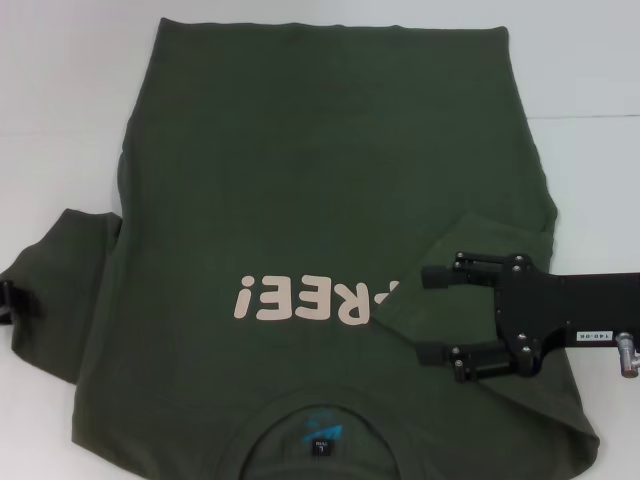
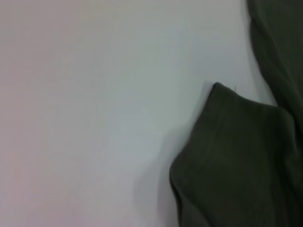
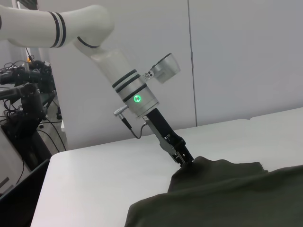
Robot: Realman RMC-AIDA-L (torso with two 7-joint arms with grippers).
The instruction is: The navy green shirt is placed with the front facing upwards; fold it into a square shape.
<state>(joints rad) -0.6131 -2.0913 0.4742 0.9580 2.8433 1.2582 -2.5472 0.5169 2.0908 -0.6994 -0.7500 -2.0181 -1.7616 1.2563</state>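
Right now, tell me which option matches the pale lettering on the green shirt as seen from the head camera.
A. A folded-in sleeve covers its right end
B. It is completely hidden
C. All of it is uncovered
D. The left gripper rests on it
A: on the navy green shirt, the folded-in sleeve beside the right gripper overlaps the lettering, leaving only "REE!" and part of another letter showing.

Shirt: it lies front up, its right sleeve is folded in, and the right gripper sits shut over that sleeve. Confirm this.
One detail is wrong. The right gripper is open, not shut: the head view shows its fingers spread apart over the folded sleeve. The shirt does lie front up with that sleeve folded in. The left gripper is closing on the shirt at its other side.
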